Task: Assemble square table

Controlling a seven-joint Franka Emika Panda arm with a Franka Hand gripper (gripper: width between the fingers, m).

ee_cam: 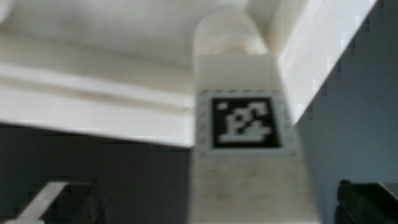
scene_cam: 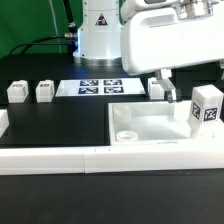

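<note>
The white square table top [scene_cam: 165, 128] lies at the exterior view's right, with a round socket [scene_cam: 127, 133] near its front left corner. A white tagged leg [scene_cam: 157, 88] lies on the black table just behind the top. My gripper [scene_cam: 164, 93] is at another tagged leg, which stands at the top's right side. In the wrist view the leg [ee_cam: 240, 125] runs between my fingers [ee_cam: 54, 203], with dark gaps on both sides, so the gripper [ee_cam: 210, 208] is open and not gripping. Two more legs [scene_cam: 17, 92] [scene_cam: 44, 91] lie at the back left.
The marker board [scene_cam: 100, 86] lies at the back centre, before the robot base [scene_cam: 97, 35]. The long low white border rail [scene_cam: 80, 158] runs along the front, with a white end piece [scene_cam: 3, 123] at the exterior view's left.
</note>
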